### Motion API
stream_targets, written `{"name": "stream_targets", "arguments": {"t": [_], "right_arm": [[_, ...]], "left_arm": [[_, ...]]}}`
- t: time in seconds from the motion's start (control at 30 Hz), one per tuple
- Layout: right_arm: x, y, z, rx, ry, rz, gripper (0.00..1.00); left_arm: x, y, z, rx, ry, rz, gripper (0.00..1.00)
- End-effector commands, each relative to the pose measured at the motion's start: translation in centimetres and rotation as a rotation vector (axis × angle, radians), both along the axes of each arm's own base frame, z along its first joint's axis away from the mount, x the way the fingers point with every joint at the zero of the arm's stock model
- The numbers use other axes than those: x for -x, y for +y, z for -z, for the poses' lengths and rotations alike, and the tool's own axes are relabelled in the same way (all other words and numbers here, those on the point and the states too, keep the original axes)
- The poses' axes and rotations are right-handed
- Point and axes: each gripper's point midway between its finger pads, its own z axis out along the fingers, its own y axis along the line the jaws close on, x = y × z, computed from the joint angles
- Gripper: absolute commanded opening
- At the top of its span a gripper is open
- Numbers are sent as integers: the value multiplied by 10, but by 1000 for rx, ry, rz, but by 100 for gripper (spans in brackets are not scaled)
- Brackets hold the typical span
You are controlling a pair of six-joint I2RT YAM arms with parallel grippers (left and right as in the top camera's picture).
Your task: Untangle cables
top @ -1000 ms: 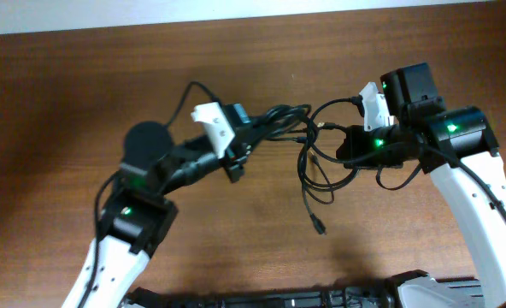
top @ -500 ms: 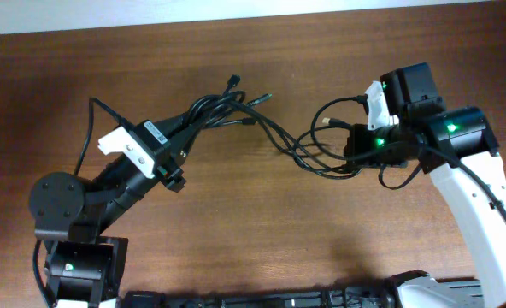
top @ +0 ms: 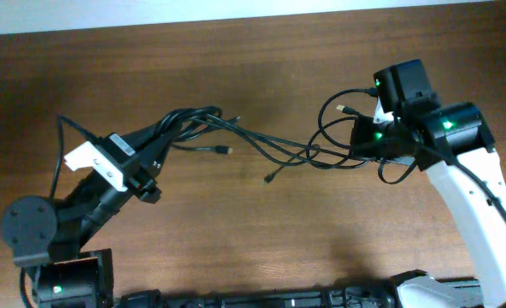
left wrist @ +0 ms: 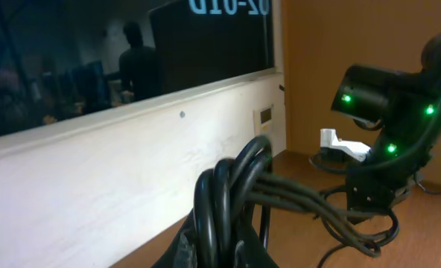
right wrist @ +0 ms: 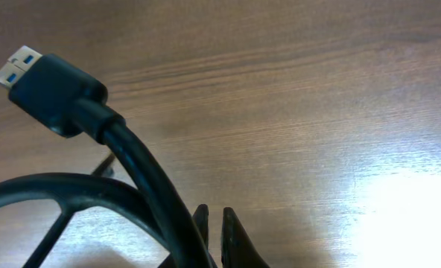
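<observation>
Step in hand: separating the cables (top: pixel 261 144) by drawing the two held ends apart. The left gripper (top: pixel 159 137) is clamped on a bundle of several strands at the left of the table (top: pixel 236 248). In the left wrist view the bundle rises from between its jaws in a tight arch. The right gripper (top: pixel 361 141) sits at the far right with its jaws drawn almost together. A thick strand runs down into them, so it is judged to be gripping the cables as well. The cables span the middle of the table between the two grippers. There is a crossing (top: pixel 308 154) just left of the right gripper and slack loops (top: pixel 334 120) on its far side.

To do the step well:
- Pull slowly along the line of the strands; a sharp pull is likely to tighten the crossing rather than free it
- Watch the free plugs (top: pixel 268 179) near the middle; each should slide out of the loops without snagging
- Grip firmly at both ends, since the jackets look smooth and may slip

Materials: the cables are round and black with a glossy, rubbery jacket, some thick and some thin. The USB plug (right wrist: pixel 45 89) has a blocky moulded black body and a metal shell with a blue insert. The table is brown wood grain with a faint sheen
</observation>
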Motion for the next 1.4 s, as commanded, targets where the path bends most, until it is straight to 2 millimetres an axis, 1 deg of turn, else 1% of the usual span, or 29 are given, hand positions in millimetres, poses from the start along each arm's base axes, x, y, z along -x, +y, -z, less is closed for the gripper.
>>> {"name": "stream_targets", "arguments": {"t": [0.0, 0.07, 0.1, 0.13, 0.17, 0.2, 0.23, 0.33, 0.47, 0.57, 0.63, 0.67, 0.7, 0.73, 0.8, 0.9, 1.07, 1.13, 1.23, 1.27, 1.33, 1.37], "right_arm": [[3, -78, 25, 278, 98, 141, 4], [3, -90, 26, 274, 108, 185, 4], [4, -94, 26, 273, 108, 201, 5], [4, -100, 26, 272, 111, 220, 8], [4, -99, 26, 268, 111, 221, 16], [4, -98, 26, 262, 111, 219, 17], [2, -93, 27, 229, 108, 209, 21], [-2, -78, 28, 147, 99, 187, 20], [-5, -72, 27, 111, 90, 178, 20], [-7, -54, 26, 15, 86, 137, 20], [-10, -46, 25, -31, 77, 123, 20], [-12, -37, 23, -79, 70, 94, 20], [-14, -22, 19, -140, 48, -12, 20], [-15, -4, 13, -215, 14, -139, 24], [-16, 24, -1, -341, -51, -306, 29], [-19, 24, -2, -340, -63, -308, 31], [-19, 24, -2, -339, -64, -310, 31], [-18, 28, -4, -346, -87, -378, 31], [-9, 59, -27, -496, -207, -629, 36], [-3, 72, -40, -562, -278, -740, 40], [3, 85, -54, -621, -362, -860, 47], [6, 93, -61, -653, -406, -916, 52]], "left_arm": [[-14, 76, -41, 97, -92, -412, 0], [-19, 94, -34, 103, -63, -488, 0], [-20, 98, -32, 104, -50, -506, 0], [-21, 101, -28, 116, -25, -511, 0], [-21, 99, -26, 114, -15, -501, 0], [-20, 95, -24, 108, -8, -476, 0], [-18, 88, -23, 98, -5, -435, 0], [-14, 77, -21, 82, 0, -371, 0], [-12, 71, -20, 74, 5, -333, 0], [-6, 58, -16, 53, 17, -244, 0], [-2, 50, -14, 41, 21, -194, 0], [0, 48, -13, 38, 27, -178, 0], [0, 47, -11, 39, 38, -172, 0], [0, 47, -9, 40, 46, -169, 0], [0, 45, -5, 42, 66, -155, 0], [3, 42, -4, 37, 70, -131, 0], [3, 42, -5, 52, 79, -127, 0], [5, 39, -7, 67, 90, -104, 0], [8, 32, -8, 70, 88, -70, 0], [12, 24, -12, 63, 68, -37, 0], [18, 11, -18, 52, 31, 17, 0], [21, 5, -21, 51, 17, 39, 0]]}}
